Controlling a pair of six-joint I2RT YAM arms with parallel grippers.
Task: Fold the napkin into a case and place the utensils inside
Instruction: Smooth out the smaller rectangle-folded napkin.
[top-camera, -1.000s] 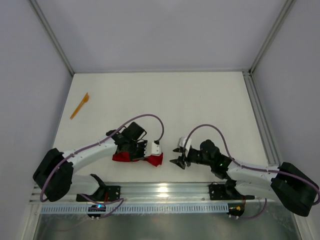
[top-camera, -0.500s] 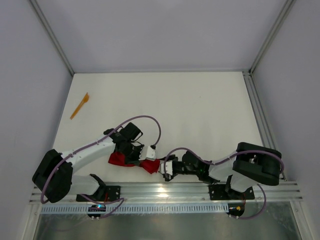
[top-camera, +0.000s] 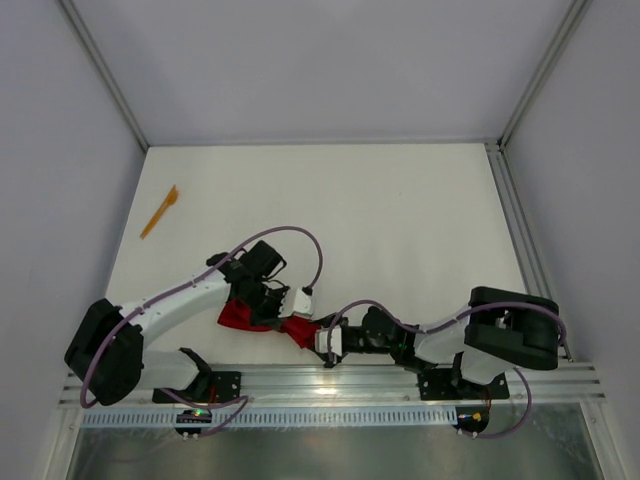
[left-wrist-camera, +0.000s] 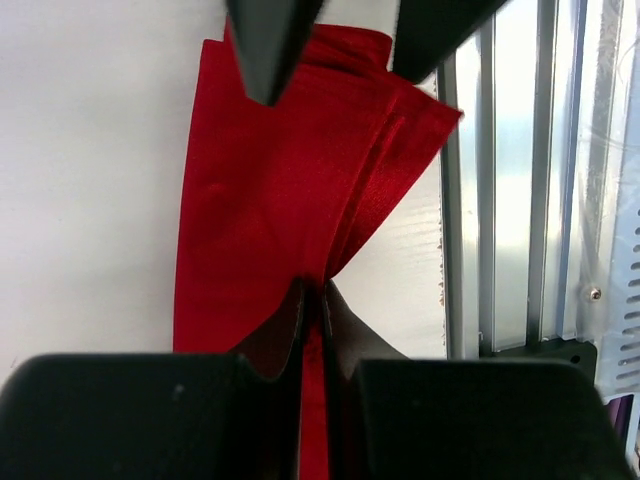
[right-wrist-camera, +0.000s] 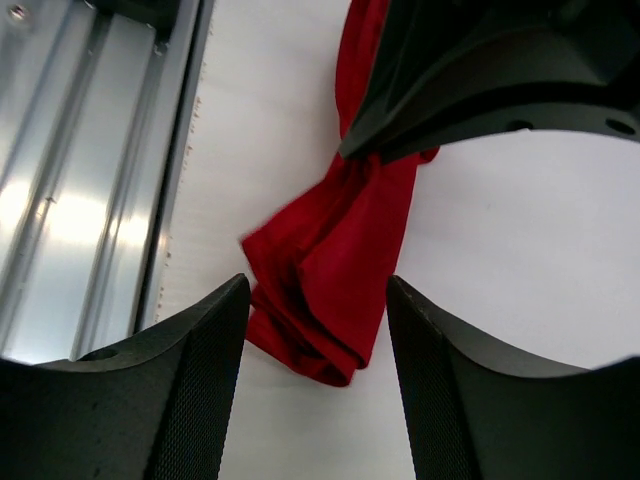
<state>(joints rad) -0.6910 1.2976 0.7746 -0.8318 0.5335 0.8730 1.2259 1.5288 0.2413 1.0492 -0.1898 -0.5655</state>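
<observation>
The red napkin (top-camera: 236, 318) lies bunched near the table's front edge, folded into long pleats (left-wrist-camera: 270, 180). My left gripper (top-camera: 281, 312) is shut on it, pinching a fold between its fingertips (left-wrist-camera: 312, 300). My right gripper (top-camera: 313, 338) lies low by the rail, open, its fingers (right-wrist-camera: 205, 370) on either side of the napkin's loose right end (right-wrist-camera: 335, 270) without touching it. One slim orange utensil (top-camera: 160, 211) lies far off at the table's left edge.
The metal rail (top-camera: 330, 380) runs just in front of the napkin (left-wrist-camera: 520, 180). In the right wrist view the left gripper's black body (right-wrist-camera: 500, 70) hangs over the cloth. Grey walls close in the white table (top-camera: 400, 220).
My right arm has swung in from the right, bringing its open jaws round the napkin's right end. The left gripper has shifted slightly toward the rail with the cloth.
</observation>
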